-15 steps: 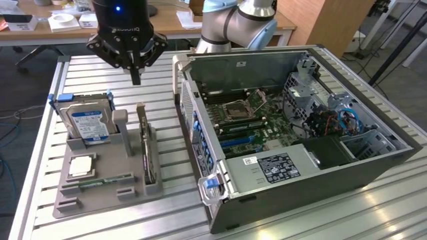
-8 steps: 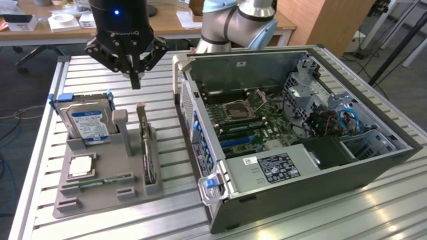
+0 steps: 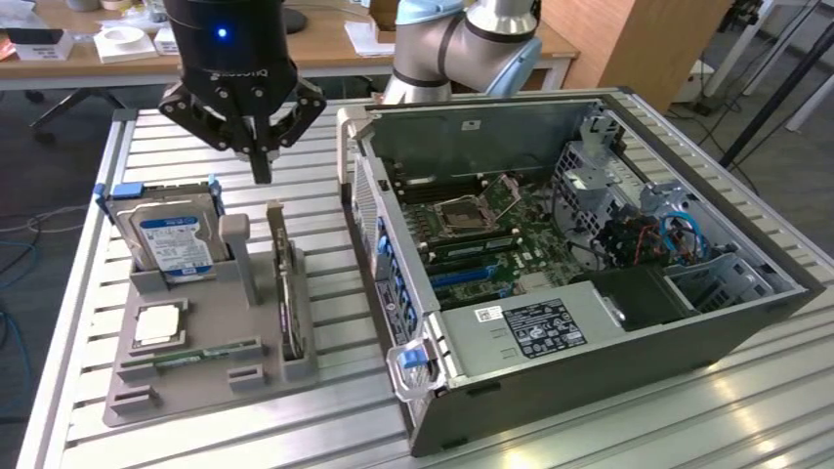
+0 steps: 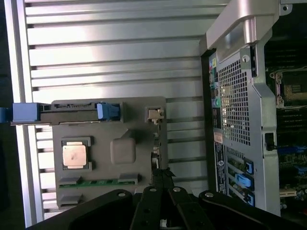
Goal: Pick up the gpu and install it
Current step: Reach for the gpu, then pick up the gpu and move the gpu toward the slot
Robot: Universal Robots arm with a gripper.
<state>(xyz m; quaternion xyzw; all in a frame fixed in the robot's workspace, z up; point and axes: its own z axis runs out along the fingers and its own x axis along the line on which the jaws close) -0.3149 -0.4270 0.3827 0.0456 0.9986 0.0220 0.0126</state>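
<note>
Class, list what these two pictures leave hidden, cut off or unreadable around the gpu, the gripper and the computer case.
- gpu: the exterior view sees it nearly edge-on in the grey holder, so its faces are hidden.
- gpu, wrist view: one end lies behind the gripper.
- Power supply label: exterior view, print too small to read.
- Arm: cut off by the exterior view's top edge.

Exterior high oblique, wrist straight down, shared holder [image 3: 195, 386] [image 4: 100, 163]

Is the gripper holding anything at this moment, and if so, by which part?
Nothing is held. The gripper is shut and empty, hanging above the gpu, which stands on edge in the grey holder.
</note>
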